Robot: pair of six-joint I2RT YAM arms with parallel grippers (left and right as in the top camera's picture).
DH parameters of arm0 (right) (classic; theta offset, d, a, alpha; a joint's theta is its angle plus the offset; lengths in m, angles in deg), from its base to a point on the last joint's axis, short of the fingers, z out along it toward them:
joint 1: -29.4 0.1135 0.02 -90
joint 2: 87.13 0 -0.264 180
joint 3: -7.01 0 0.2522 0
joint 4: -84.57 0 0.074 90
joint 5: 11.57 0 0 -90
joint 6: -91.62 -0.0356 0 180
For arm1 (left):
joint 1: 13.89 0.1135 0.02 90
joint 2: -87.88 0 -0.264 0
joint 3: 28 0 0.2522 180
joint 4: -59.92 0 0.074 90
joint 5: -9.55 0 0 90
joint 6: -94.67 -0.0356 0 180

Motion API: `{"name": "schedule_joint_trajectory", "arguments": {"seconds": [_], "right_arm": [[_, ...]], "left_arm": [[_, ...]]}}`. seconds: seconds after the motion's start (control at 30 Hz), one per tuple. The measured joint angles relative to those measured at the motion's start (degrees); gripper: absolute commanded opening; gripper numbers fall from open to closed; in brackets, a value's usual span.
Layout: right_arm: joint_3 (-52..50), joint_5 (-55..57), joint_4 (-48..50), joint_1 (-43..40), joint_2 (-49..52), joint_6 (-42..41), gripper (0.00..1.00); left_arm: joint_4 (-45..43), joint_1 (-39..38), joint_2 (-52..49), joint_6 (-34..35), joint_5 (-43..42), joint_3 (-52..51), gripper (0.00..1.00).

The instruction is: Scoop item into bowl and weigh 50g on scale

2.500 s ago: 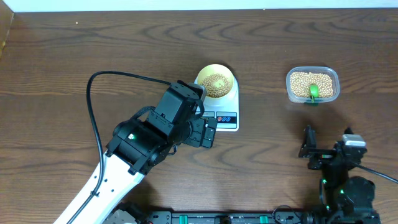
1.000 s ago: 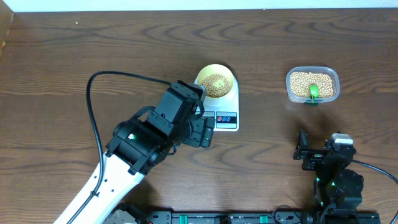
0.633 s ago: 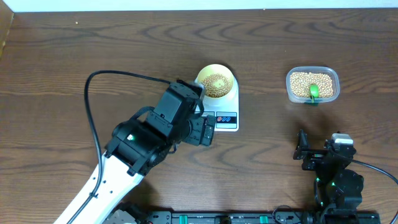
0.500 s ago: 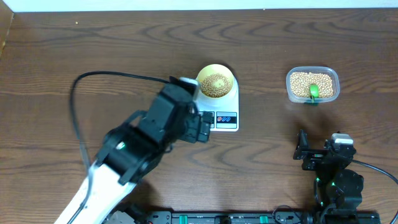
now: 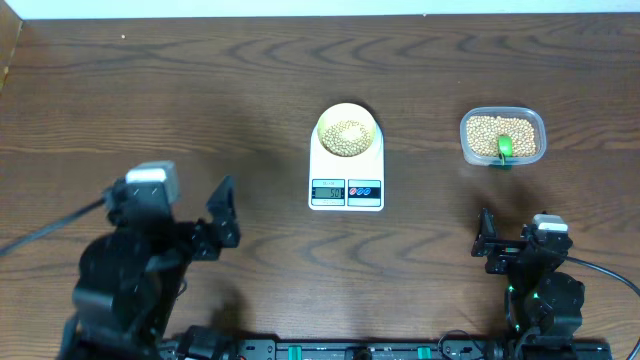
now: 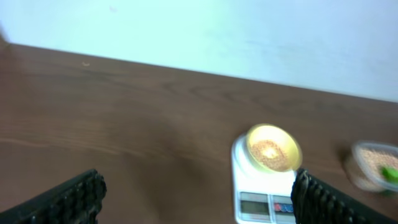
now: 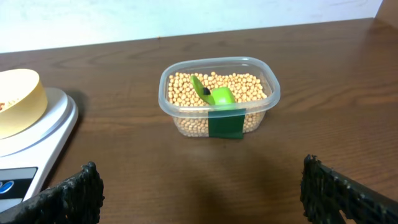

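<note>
Left gripper (image 6: 199, 194), right gripper (image 7: 201, 185): spread wide, holding nothing. Round glossy yellow bowl (image 5: 323, 122) of pebbly beans (image 5: 347, 138) atop smooth white scale (image 5: 334, 169).

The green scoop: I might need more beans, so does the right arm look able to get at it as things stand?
Probably yes. The green scoop lies atop the beans in the lidless tub, straight ahead of the open right gripper, with only bare table between.

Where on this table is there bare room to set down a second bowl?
Bare wood lies left of the scale, beyond the left hand, and between the scale and the bean tub. Crowded: the scale's platform, filled by the bowl, and the near edge by the right hand.
</note>
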Motion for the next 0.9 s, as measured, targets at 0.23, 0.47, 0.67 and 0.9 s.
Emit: {"name": "schedule_joint_trajectory", "arguments": {"seconds": [0.23, 0.47, 0.67, 0.9], "right_arm": [[-0.1, 0.0, 0.1, 0.0, 0.0, 0.0, 0.99], [-0.1, 0.0, 0.1, 0.0, 0.0, 0.0, 0.99], [-0.1, 0.0, 0.1, 0.0, 0.0, 0.0, 0.99], [-0.1, 0.0, 0.1, 0.0, 0.0, 0.0, 0.99]], "left_arm": [[-7.0, 8.9, 15.5, -4.2, -5.0, -16.0, 0.98], [-11.1, 11.4, 25.7, -6.2, -7.4, -28.7, 0.98], [-15.8, 11.6, 29.0, -6.8, -7.7, -36.0, 0.98], [-23.6, 11.6, 32.0, -6.8, -7.7, -43.9, 0.98]]}}
